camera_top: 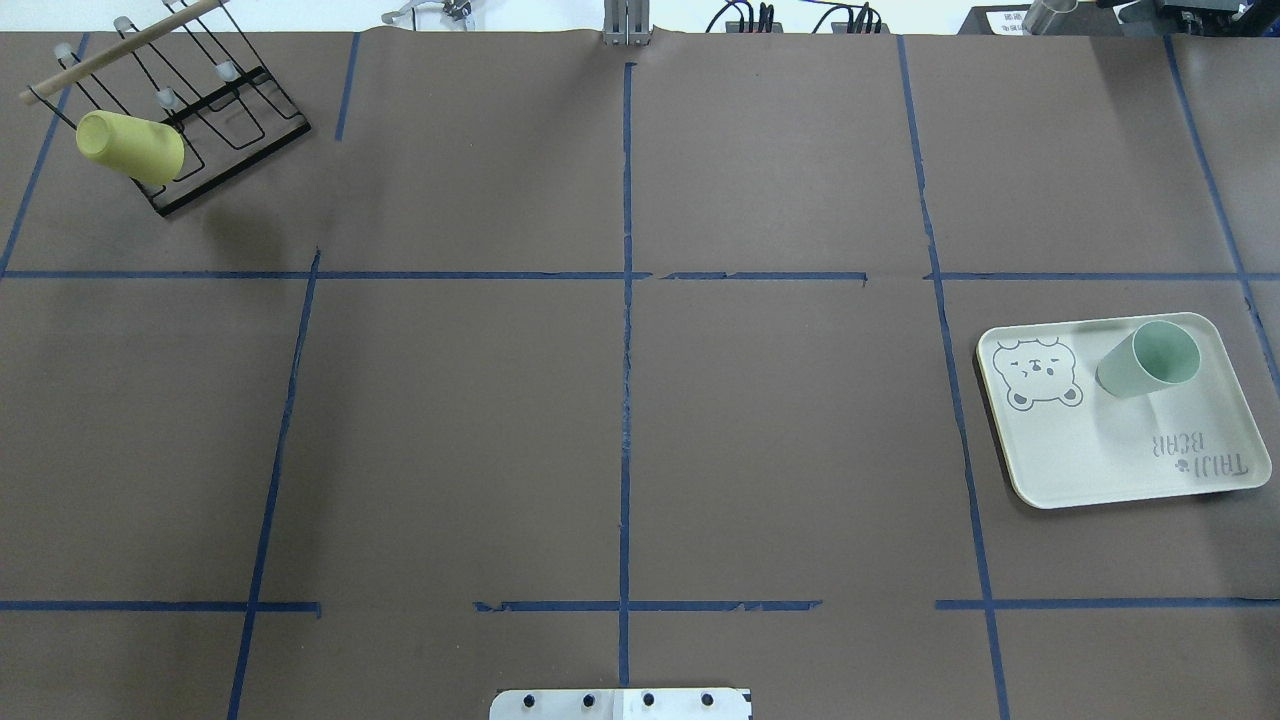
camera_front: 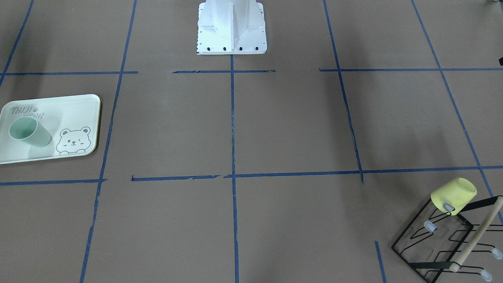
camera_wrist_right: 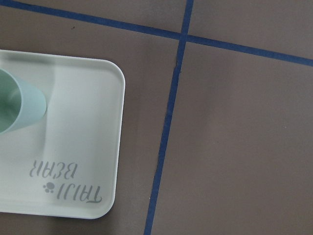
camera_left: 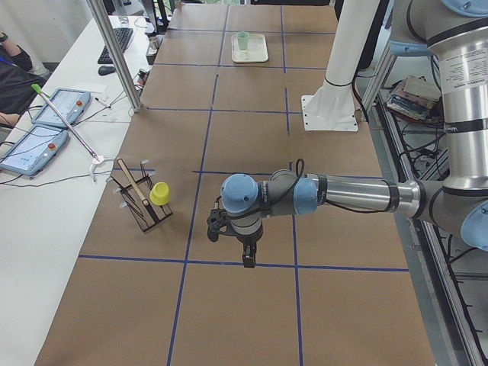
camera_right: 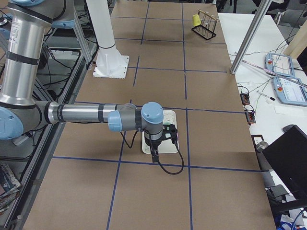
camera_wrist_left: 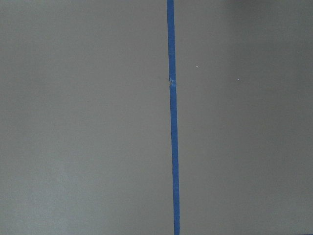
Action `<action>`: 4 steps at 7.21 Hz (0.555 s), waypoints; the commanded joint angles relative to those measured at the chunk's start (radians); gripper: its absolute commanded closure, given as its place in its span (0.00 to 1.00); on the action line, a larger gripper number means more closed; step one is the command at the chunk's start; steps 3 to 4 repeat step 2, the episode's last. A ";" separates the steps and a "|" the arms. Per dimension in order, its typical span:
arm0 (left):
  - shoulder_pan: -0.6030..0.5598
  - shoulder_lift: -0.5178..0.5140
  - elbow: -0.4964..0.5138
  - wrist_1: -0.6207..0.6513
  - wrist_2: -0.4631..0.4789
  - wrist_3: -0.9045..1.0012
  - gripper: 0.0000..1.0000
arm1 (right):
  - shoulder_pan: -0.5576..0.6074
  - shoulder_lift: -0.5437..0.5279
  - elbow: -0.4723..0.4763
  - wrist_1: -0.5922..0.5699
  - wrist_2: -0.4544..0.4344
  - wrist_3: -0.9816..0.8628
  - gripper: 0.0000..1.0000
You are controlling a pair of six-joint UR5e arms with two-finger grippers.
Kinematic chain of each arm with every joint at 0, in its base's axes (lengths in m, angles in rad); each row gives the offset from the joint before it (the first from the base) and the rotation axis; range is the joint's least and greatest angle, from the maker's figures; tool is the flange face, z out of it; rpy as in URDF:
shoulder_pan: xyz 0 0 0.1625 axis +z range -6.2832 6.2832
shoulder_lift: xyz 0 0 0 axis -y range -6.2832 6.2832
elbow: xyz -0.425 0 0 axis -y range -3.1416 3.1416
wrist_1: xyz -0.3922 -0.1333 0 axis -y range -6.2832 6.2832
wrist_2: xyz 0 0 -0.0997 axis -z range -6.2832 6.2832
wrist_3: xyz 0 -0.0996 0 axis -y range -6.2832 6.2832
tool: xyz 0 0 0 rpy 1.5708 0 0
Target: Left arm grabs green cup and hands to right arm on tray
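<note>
The green cup (camera_front: 29, 132) stands upright on the tray (camera_front: 78, 114), near its lettered end; both also show in the overhead view, the cup (camera_top: 1148, 360) on the tray (camera_top: 1080, 450). The right wrist view looks down on the cup's side (camera_wrist_right: 14, 107) and the tray's corner (camera_wrist_right: 83, 122). No gripper touches the cup. The right gripper (camera_right: 154, 154) hangs high over the tray; I cannot tell whether it is open or shut. The left gripper (camera_left: 248, 258) hangs over bare table beside the rack; I cannot tell its state either.
A yellow cup (camera_front: 454, 195) hangs on a black wire rack (camera_front: 432, 243) with a wooden rod, at the table's far corner on the robot's left. The white robot base (camera_front: 232, 27) stands at mid table edge. Blue tape lines grid the brown surface.
</note>
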 commanded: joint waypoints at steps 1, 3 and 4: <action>-0.001 0.000 -0.001 0.000 0.000 0.000 0.00 | 0.000 -0.002 0.001 0.000 0.002 0.001 0.00; -0.001 0.000 -0.001 0.000 0.000 0.000 0.00 | 0.000 0.000 0.000 0.000 0.002 0.001 0.00; -0.001 0.000 -0.001 0.000 0.000 0.000 0.00 | 0.000 0.000 0.000 0.000 0.002 0.001 0.00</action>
